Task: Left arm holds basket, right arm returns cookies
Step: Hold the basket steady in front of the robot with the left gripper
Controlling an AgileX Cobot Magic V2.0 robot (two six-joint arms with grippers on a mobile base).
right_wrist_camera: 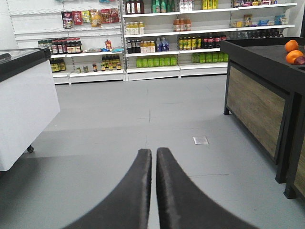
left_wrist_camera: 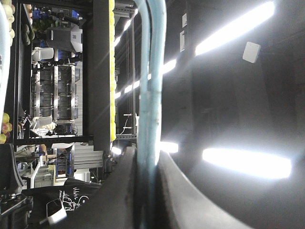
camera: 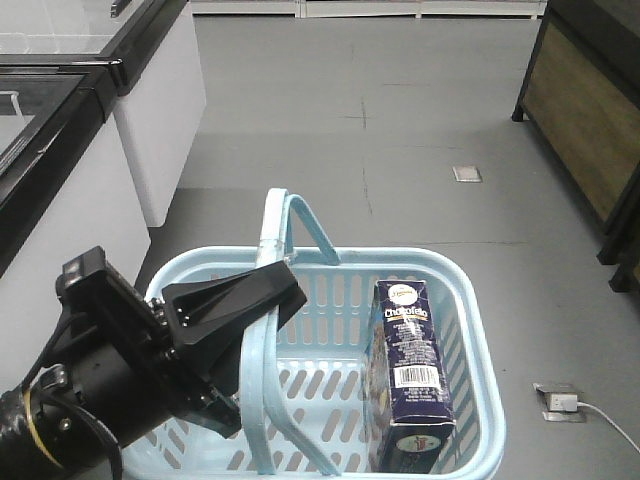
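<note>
Front view: bright and even, lit from overhead, crisp on the basket [camera: 470, 300] and its slots, with only faint, soft shadow on the grey floor [camera: 400, 120] around the basket.

Left wrist view: dim and harsh in contrast. Ceiling lights [left_wrist_camera: 248, 162] right of the basket's handle [left_wrist_camera: 151, 86] blown out to pure white, with haze and streaks of flare spreading over the dark around them. Handle and left pincer [left_wrist_camera: 147, 153] too near the lens, soft-edged. Shelves [left_wrist_camera: 57, 95] left of the handle murky yet fairly sharp.

Right wrist view: well and evenly lit, sharp in the distance. Right pincer [right_wrist_camera: 154, 157] close to the lens, blurred and smeared.
</note>
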